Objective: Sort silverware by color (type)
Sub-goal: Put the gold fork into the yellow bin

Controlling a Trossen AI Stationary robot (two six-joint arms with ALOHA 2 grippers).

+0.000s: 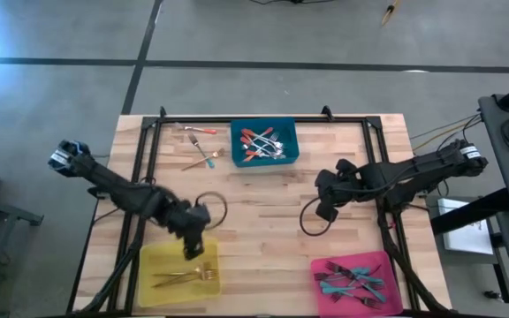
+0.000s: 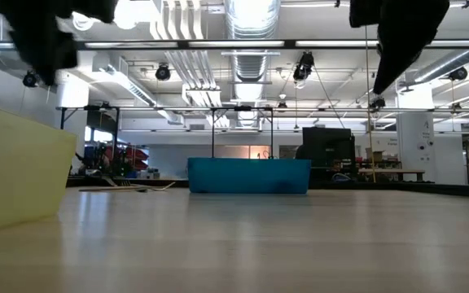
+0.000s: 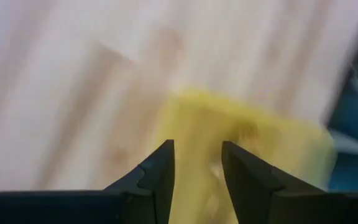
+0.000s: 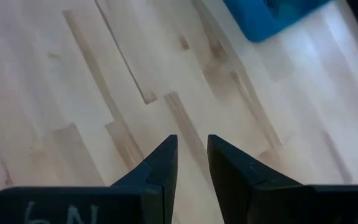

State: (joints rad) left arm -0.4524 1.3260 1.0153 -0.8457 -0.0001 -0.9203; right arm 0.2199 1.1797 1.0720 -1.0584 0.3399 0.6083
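Observation:
Three loose forks lie flat on the wooden table to the left of the blue bin: a red-orange-handled one (image 1: 200,131), a teal-handled one (image 1: 209,160) and a gold one (image 1: 194,163). The blue bin (image 1: 291,132) holds several red-orange-handled forks (image 1: 262,146). The yellow bin (image 1: 153,263) holds gold forks (image 1: 188,276). The pink bin (image 1: 387,263) holds teal-handled forks (image 1: 352,281). My left gripper (image 1: 193,250) hangs open and empty over the yellow bin's far edge (image 3: 197,149). My right gripper (image 1: 325,210) is open and empty above bare table at mid-right (image 4: 192,143).
A black frame (image 1: 263,121) runs along the table's far edge and down both sides. The blue bin (image 2: 249,175) stands at the far middle and the yellow bin (image 2: 15,175) at the near left. Bare wood lies between the bins.

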